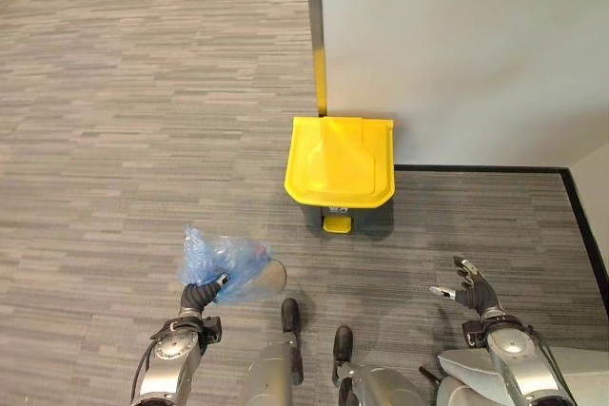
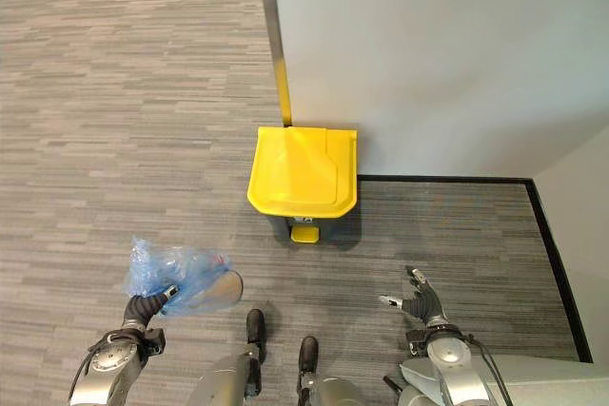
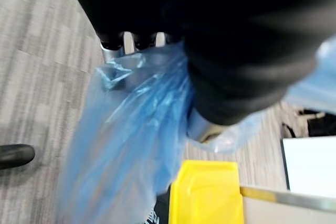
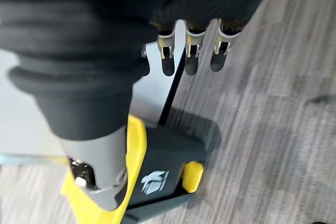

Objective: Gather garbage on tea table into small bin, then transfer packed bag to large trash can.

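A blue translucent garbage bag [image 1: 225, 266] hangs from my left hand [image 1: 202, 294], whose fingers are curled round its gathered top; up close the bag [image 3: 131, 140] drapes past those fingers. Ahead stands the large trash can [image 1: 340, 164] with its yellow lid closed and a yellow foot pedal [image 1: 337, 223] at its base, against the wall. The bag is to the left of the can and nearer to me. My right hand [image 1: 468, 289] hovers open over the carpet to the right of the can, holding nothing; its wrist view looks past straight fingers [image 4: 190, 51] onto the can [image 4: 157, 177].
A grey wall [image 1: 457, 54] with a metal corner post [image 1: 315, 35] stands behind the can. A black skirting strip [image 1: 580, 216] runs along the floor at the right. Grey carpet [image 1: 114, 121] stretches open to the left and front.
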### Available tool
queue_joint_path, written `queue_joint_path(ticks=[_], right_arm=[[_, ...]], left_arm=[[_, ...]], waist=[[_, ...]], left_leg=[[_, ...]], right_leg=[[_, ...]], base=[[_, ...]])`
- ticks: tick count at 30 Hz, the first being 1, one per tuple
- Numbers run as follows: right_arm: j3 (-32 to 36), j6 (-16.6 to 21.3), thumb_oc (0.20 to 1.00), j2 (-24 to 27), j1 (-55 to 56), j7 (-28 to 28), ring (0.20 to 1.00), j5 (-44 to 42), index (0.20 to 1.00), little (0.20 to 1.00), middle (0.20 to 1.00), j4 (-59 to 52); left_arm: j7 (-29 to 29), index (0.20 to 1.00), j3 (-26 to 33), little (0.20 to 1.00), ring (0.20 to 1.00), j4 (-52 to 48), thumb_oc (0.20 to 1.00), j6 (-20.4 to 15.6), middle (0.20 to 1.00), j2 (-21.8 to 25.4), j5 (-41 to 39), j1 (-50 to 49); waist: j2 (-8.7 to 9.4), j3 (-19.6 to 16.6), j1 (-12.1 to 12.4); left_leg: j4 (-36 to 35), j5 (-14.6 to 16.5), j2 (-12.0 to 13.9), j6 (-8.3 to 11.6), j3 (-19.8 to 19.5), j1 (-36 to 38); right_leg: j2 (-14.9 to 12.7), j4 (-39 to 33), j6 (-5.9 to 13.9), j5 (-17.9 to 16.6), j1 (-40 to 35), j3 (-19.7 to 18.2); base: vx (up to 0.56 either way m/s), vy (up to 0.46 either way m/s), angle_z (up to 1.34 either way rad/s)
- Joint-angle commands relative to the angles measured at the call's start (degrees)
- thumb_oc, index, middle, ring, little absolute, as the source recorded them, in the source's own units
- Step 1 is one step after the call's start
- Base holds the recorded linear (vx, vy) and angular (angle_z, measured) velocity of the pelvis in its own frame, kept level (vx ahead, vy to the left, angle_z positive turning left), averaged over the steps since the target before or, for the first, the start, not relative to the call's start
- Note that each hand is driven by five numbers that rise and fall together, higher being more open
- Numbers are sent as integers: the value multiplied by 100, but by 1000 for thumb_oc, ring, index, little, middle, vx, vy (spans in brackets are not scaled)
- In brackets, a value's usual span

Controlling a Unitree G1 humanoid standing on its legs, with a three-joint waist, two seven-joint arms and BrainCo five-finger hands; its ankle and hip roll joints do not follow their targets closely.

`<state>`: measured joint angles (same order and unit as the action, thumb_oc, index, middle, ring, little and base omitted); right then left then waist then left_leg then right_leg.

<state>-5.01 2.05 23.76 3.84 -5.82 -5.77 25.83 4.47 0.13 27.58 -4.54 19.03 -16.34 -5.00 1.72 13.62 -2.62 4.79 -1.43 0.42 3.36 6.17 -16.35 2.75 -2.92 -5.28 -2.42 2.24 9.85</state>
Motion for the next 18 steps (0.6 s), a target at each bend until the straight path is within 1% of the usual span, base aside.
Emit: queue_joint_path(ticks=[1, 2, 3, 6, 9, 11, 13, 15, 17, 18], right_arm=[[184, 118, 1000, 13, 86, -19, 1000, -20, 1000, 1000, 1000, -90], [200, 102, 1000, -11, 92, -5, 1000, -14, 1000, 1000, 1000, -100], [210, 90, 1000, -76, 82, 18, 1000, -54, 1000, 1000, 1000, -71], [189, 80, 1000, -170, 5, 30, 1000, -116, 1000, 1000, 1000, -8], [144, 63, 1000, -211, -86, 43, 1000, -133, 1000, 1000, 1000, 13], [136, 49, 1000, -227, -132, 33, 1000, -135, 1000, 1000, 1000, 80], [145, 54, 1000, -253, -124, 57, 1000, -159, 1000, 1000, 1000, 87], [112, 56, 1000, -276, -176, 62, 1000, -160, 1000, 1000, 1000, 103], [70, 50, 1000, -281, -190, 68, 1000, -156, 1000, 1000, 1000, 87], [40, 51, 1000, -250, -204, 70, 1000, -160, 1000, 1000, 1000, 69]], left_arm=[[-26, 200, 97, 200, 200, -229, 200, -165, 200, 227, 128, -226], [-31, 200, 114, 200, 200, -237, 200, -157, 200, 239, 132, -266], [-39, 200, 143, 200, 200, -245, 200, -161, 200, 270, 157, -285], [-7, 200, 230, 200, 200, -261, 200, -164, 200, 332, 104, -295], [49, 200, 286, 200, 200, -276, 200, -180, 200, 386, 44, -260], [69, 200, 305, 200, 200, -265, 200, -184, 200, 401, 40, -220], [76, 200, 313, 200, 200, -287, 200, -176, 200, 410, 17, -220], [100, 200, 328, 200, 200, -285, 200, -164, 200, 452, 3, -195], [105, 200, 304, 200, 200, -270, 200, -159, 200, 434, -23, -180], [128, 200, 314, 200, 200, -284, 200, -167, 200, 449, -51, -173]], waist=[[-44, -104, 185], [-23, -123, 188], [3, -111, 210], [67, -121, 279], [100, -69, 338], [123, -63, 362], [130, -71, 372], [86, -50, 370], [73, -23, 358], [68, 15, 345]], left_leg=[[-94, 130, 11, 5, 114, 611], [-75, 153, -4, -25, 108, 635], [-15, 242, -21, -80, 143, 699], [110, 392, -71, -214, 214, 736], [240, 535, -134, -338, 236, 769], [274, 606, -195, -398, 234, 793], [262, 647, -234, -451, 218, 823], [180, 688, -251, -534, 220, 925], [71, 716, -287, -545, 247, 1096], [-55, 740, -312, -530, 259, 1250]], right_leg=[[-700, 432, 1099, 352, 290, -310], [-720, 467, 1098, 357, 282, -387], [-756, 514, 1124, 406, 228, -507], [-809, 730, 1168, 443, 290, -688], [-828, 1070, 1208, 491, 423, -842], [-859, 1115, 1243, 486, 444, -884], [-893, 1271, 1288, 472, 498, -879], [-896, 1815, 1350, 427, 739, -814], [-849, 1984, 1334, 349, 960, -702], [-867, 1805, 1280, 227, 1167, -417]], base=[[220, 189, -60], [219, 204, -57], [187, 180, -49], [134, 159, -34], [94, 127, -25], [95, 106, -12], [97, 85, -14], [121, 115, -1], [161, 68, -24], [201, -11, -39]])
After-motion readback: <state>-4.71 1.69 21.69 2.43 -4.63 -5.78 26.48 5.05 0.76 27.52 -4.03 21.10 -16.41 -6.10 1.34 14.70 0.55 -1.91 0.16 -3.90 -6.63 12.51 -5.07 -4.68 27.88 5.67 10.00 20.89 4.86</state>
